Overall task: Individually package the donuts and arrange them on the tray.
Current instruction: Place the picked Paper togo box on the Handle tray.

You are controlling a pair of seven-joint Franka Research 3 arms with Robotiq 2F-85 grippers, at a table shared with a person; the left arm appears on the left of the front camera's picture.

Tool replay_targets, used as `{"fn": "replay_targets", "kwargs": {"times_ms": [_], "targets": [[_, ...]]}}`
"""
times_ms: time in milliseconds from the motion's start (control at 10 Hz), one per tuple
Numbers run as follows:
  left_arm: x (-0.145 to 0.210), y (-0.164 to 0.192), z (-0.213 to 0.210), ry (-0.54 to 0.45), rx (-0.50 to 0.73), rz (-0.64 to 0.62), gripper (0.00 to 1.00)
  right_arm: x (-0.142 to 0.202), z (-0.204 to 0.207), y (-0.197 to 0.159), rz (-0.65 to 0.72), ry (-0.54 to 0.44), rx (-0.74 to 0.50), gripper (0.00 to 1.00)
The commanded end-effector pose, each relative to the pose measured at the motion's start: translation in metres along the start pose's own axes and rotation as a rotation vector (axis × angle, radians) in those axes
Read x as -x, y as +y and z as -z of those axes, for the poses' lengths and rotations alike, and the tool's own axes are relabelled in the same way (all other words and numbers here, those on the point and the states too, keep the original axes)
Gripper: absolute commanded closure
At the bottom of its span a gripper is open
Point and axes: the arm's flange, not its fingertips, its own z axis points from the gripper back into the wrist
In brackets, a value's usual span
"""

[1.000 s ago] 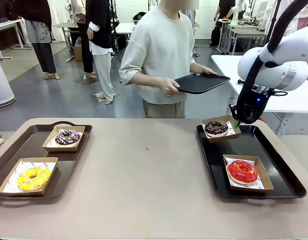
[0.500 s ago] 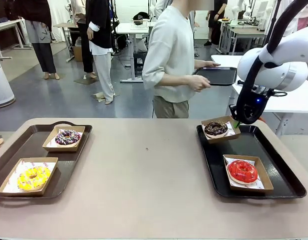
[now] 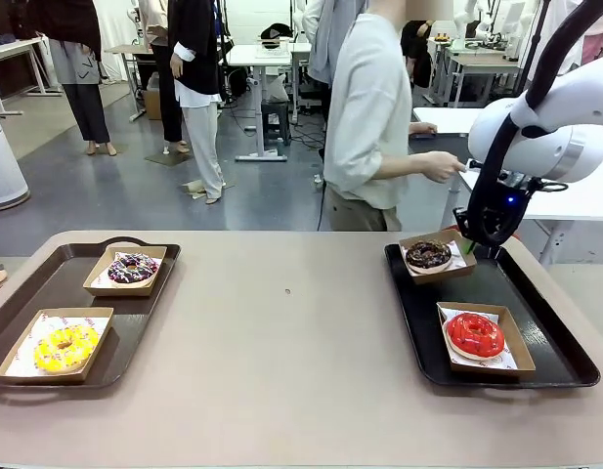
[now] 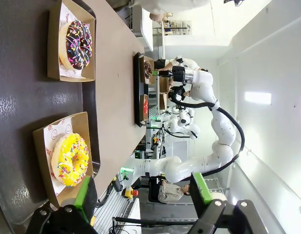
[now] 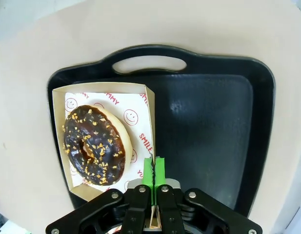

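Right gripper [image 5: 154, 170] jaws pinched tight on the wall of the chocolate donut's box [image 5: 149, 127]; green pads [image 5: 160, 168] pressed together with the cardboard edge between them. In the front view the same gripper [image 3: 469, 244] holds that box [image 3: 437, 256] by its right side, box tilted, lifted at the back left corner of the right tray [image 3: 496, 288]. Chocolate donut [image 3: 428, 255] sits in the box on printed paper; wrist view shows it [image 5: 94, 144] with nut bits on top, box over the tray's [image 5: 213, 122] handle end. Red donut [image 3: 475, 335] in its own box nearer the front of the same tray, apart from the held box.

Left gripper [image 4: 143, 192] jaws wide apart, holding nothing, hovering above the left tray [image 4: 23, 97]. Yellow donut [image 4: 70, 159] in a box just beyond its one finger; purple sprinkled donut [image 4: 77, 44] in a box farther off. Front view: left tray [image 3: 62, 283] on the bench [image 3: 281, 362], purple donut [image 3: 132, 267] at back, yellow donut [image 3: 65, 346] at front, both boxed, well apart from the right tray.

Person [image 3: 374, 117] stands beyond the bench's far side, turned sideways, hand [image 3: 446, 166] out toward a white table behind.
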Motion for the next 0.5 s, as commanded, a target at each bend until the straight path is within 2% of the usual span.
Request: {"fn": "replay_targets", "kwargs": {"times_ms": [0,400], "targets": [[0.0,-0.002,-0.001,0.011,0.003,0.006,0.0,0.009,0.009,-0.011,0.017,-0.009,0.037,0.99],[0.0,-0.002,-0.001,0.011,0.003,0.006,0.0,0.005,0.022,-0.018,0.033,0.013,0.029,0.99]]}}
